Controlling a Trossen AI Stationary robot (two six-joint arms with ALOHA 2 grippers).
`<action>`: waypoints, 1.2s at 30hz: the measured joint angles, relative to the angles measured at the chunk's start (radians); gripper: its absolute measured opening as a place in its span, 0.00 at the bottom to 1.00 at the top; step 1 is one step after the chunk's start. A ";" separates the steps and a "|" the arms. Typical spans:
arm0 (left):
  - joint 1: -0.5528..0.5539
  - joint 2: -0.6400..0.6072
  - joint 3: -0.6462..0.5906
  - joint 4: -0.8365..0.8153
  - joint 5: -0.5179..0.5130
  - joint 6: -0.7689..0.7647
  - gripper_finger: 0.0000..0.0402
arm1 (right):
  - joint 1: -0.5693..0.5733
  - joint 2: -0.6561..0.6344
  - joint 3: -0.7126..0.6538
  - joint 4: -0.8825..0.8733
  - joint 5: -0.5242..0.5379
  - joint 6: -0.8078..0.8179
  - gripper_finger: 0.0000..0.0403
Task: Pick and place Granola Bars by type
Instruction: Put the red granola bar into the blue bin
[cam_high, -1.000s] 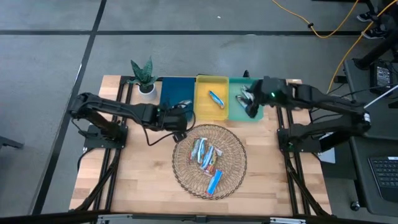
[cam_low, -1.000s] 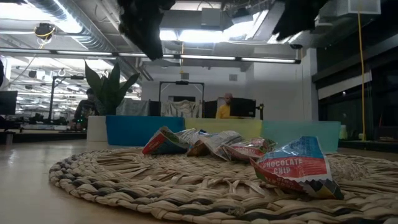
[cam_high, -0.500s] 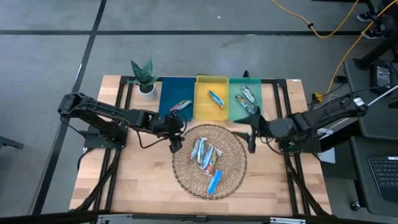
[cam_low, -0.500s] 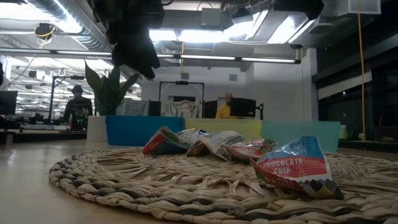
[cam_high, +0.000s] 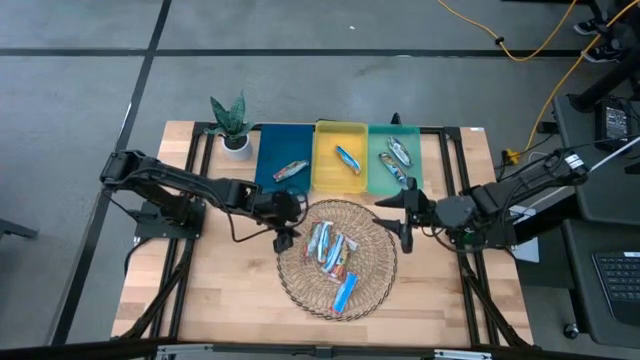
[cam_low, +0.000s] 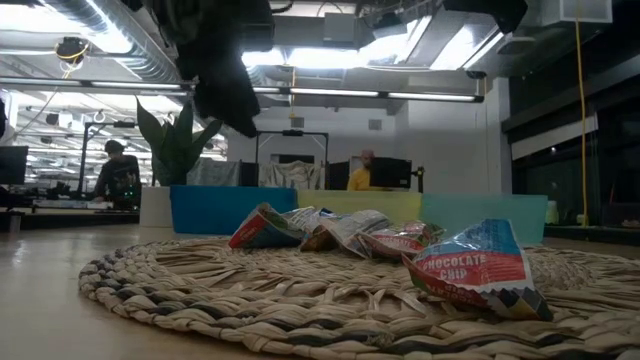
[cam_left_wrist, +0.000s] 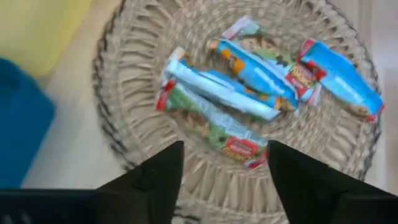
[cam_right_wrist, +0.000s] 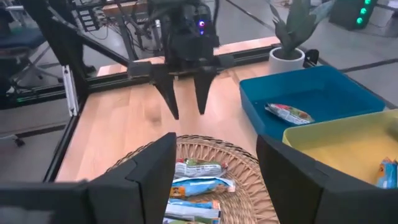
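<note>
Several shiny granola bars (cam_high: 330, 248) lie piled in the round wicker basket (cam_high: 291, 276), and a blue one (cam_high: 345, 292) lies nearer its front rim. One bar (cam_high: 290, 170) lies in the blue tray, one (cam_high: 348, 158) in the yellow tray, two (cam_high: 396, 158) in the green tray. My left gripper (cam_high: 285, 234) is open and empty over the basket's far left rim; its wrist view (cam_left_wrist: 224, 162) looks down on the pile (cam_left_wrist: 249, 87). My right gripper (cam_high: 400, 224) is open and empty over the basket's far right rim, and it also shows in its wrist view (cam_right_wrist: 214, 146).
The blue tray (cam_high: 268, 150), yellow tray (cam_high: 328, 175) and green tray (cam_high: 412, 140) stand side by side along the far edge. A potted plant (cam_high: 232, 125) stands left of them. Bare wood lies left, right and in front of the basket.
Both grippers have drawn back from the trays toward the table's near edge and now hang over the basket's far rim, the left from the blue tray, the right from the green tray. The bars in those trays now lie uncovered.
</note>
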 joint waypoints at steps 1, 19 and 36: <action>0.000 0.014 0.000 0.024 0.002 -0.015 0.58 | 0.002 0.000 0.000 -0.001 0.000 -0.009 0.56; 0.000 0.259 0.000 0.171 -0.027 -0.273 0.77 | 0.009 -0.002 0.000 -0.011 -0.101 -0.173 0.56; -0.003 0.358 0.001 0.238 -0.003 -0.372 0.67 | 0.009 -0.004 0.000 -0.011 -0.145 -0.169 0.56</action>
